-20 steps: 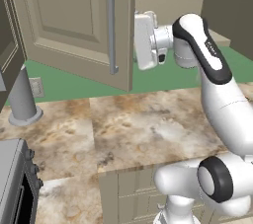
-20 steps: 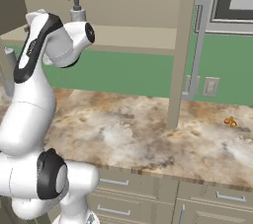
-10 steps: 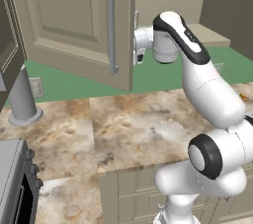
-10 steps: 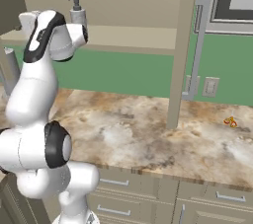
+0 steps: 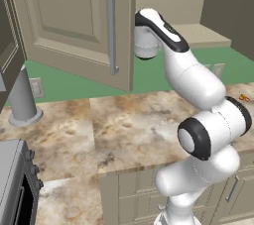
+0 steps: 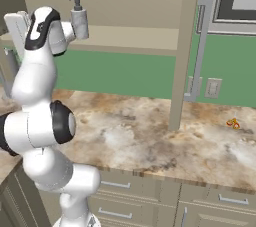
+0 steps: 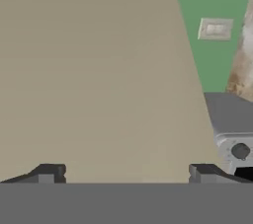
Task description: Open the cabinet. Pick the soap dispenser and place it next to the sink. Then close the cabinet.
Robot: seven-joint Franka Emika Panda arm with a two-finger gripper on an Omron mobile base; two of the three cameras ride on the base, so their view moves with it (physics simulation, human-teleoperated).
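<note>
The gripper [image 7: 126, 171] gapes wide, empty, facing the open cabinet door [image 7: 94, 75]; the soap dispenser [image 6: 79, 19] stands on the shelf [image 6: 125, 38] just beside the wrist.

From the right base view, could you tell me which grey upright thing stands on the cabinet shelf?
The soap dispenser, small with a pump top, stands on the shelf; the larger flared post stands on the counter.

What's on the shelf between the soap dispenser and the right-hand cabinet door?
Nothing: in the right base view the shelf is bare from soap dispenser to door.
</note>
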